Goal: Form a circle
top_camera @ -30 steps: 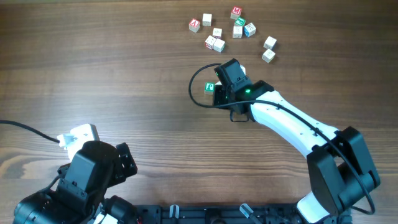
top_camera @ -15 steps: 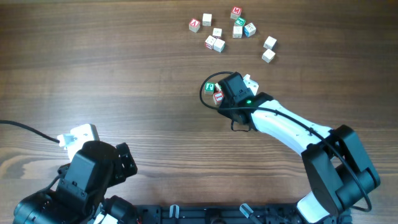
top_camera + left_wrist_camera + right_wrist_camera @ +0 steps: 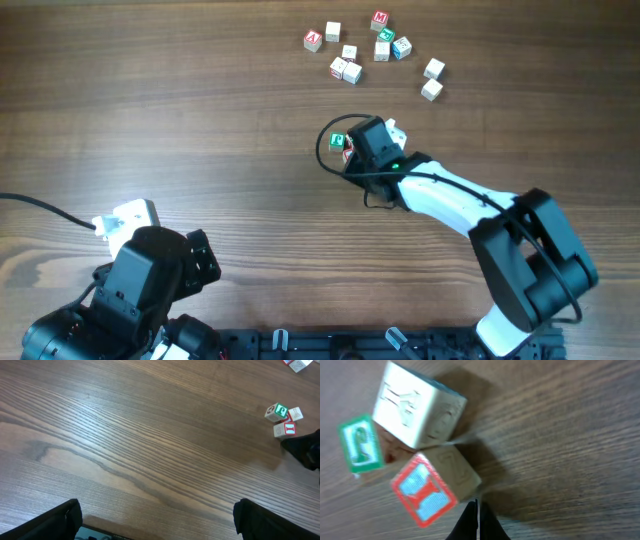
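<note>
From overhead, the right gripper (image 3: 353,153) and its dark wrist cover part of the clump (image 3: 339,141), so that only a green face and a sliver of red show beside it. A thin black cable (image 3: 322,150) loops around that spot. The left wrist view cuts off the left gripper (image 3: 156,510) to two dark finger ends at the bottom corners. It also clips the larger scatter of cubes (image 3: 372,50) at its top right edge. The right wrist view is blurred, so the markings on the cubes are hard to read. The table (image 3: 150,120) is brown wood with long, streaked grain. The clump lies right of the table's centre, well apart from the scatter at the far edge. It is made of three small pale wooden blocks with square faces. The plain cube (image 3: 417,410) has faint embossed marks. The green-faced cube (image 3: 360,442) sits against its left side. The red-faced cube (image 3: 427,490) is tilted and presses up against the plain one from below. The right gripper's jaws are pressed together into one thin dark point and hold nothing. That point sits just beside the lower corner of the red-faced cube, but contact cannot be judged. The left gripper's jaws are spread wide over bare wood, gripping nothing.
</note>
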### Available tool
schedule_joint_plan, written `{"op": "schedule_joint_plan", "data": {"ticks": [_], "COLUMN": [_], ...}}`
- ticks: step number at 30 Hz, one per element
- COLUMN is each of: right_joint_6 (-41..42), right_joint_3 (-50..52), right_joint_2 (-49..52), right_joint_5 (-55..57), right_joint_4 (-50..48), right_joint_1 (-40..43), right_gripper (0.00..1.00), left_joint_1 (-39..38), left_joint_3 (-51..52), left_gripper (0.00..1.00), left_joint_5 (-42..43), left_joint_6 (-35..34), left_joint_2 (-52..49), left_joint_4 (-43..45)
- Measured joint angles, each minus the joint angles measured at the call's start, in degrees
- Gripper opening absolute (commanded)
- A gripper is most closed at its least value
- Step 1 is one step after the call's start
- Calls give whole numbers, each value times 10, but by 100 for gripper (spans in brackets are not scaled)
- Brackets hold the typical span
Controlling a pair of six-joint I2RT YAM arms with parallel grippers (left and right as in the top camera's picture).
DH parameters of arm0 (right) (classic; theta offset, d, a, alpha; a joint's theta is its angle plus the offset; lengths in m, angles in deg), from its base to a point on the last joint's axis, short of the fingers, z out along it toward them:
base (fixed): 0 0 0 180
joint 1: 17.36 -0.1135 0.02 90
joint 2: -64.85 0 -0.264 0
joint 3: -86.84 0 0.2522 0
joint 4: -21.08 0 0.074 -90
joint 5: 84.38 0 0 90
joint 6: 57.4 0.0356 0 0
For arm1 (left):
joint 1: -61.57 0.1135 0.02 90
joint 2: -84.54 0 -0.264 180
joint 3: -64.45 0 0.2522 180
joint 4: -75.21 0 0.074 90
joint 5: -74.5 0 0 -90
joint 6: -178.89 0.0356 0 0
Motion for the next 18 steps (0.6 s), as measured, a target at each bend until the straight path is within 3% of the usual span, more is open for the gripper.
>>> {"op": "schedule_joint_plan", "data": {"ticks": [18], "right_joint_6": [-9], "right_joint_3": [0], "right_joint_2": [1], "right_joint_5": [-37], "right_joint_4": [-22], "right_joint_1": [0], "right_gripper": [5], "left_joint_1": [0], "left_joint_3": [0], "left_gripper": [100], "left_joint_5": [0], "left_joint_6": [0], "left_joint_2": [0], "left_joint_4": [0]}}
